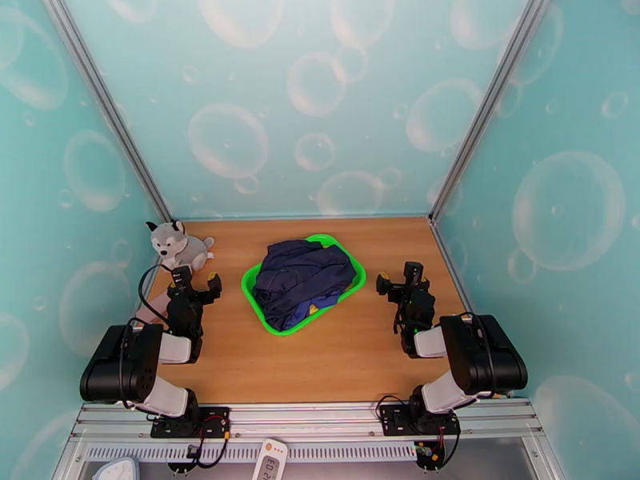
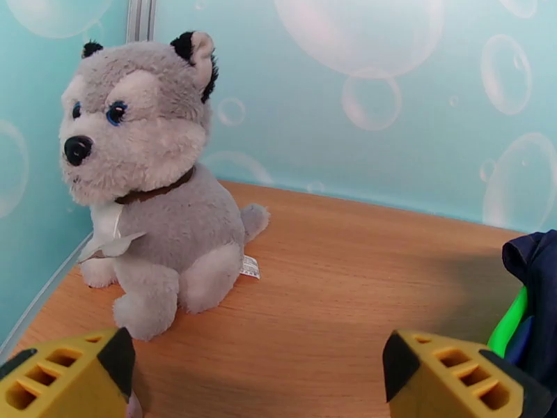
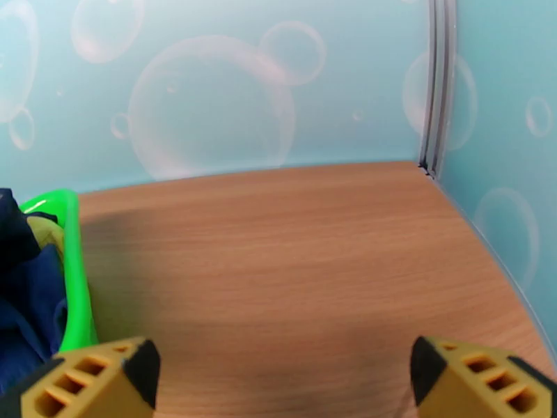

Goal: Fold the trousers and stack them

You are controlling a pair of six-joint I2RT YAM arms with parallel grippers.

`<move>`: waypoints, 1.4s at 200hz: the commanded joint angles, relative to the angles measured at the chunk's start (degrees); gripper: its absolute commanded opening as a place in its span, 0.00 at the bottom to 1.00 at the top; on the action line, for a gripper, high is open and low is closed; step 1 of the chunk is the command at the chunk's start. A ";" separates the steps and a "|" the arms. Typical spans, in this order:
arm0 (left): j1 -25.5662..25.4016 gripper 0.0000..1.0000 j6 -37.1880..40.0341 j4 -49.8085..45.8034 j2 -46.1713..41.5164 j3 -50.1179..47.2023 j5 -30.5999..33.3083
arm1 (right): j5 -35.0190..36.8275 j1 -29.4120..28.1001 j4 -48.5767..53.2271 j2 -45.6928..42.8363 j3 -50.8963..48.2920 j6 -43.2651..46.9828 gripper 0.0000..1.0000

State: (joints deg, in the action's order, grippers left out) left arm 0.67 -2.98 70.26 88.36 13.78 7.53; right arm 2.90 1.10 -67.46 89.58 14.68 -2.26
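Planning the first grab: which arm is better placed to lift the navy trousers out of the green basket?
Probably left: both are open, but the trousers reach the basket rim beside the left claw, while brighter blue cloth faces the right claw.

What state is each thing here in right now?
green basket, upright, full of clothes
trousers, crumpled in it, unfolded
royal-blue garment, bunched, mostly covered by the trousers
plush husky, sitting upright
left fingers, open, holding nothing
right fingers, open, holding nothing
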 commanded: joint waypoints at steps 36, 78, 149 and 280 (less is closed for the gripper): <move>-0.51 0.99 -0.18 0.06 0.50 0.59 0.91 | 0.62 0.30 0.48 -0.24 0.88 -0.12 0.99; -0.17 0.99 -0.34 -0.37 0.50 0.67 0.09 | 0.45 0.30 0.51 -0.17 0.95 -0.18 0.99; -0.39 0.99 -0.26 -0.08 0.46 0.63 0.61 | 2.70 -1.01 -0.60 -0.28 0.36 0.71 0.99; -4.62 0.99 -5.98 -21.90 -22.41 4.36 17.39 | 20.60 -9.35 3.85 -22.66 -7.07 1.59 0.99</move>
State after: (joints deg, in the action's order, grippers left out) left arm -2.15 -4.21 63.59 80.03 13.41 16.23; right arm 11.25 -1.56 -67.92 81.34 9.93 -2.24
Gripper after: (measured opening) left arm 0.992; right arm 0.993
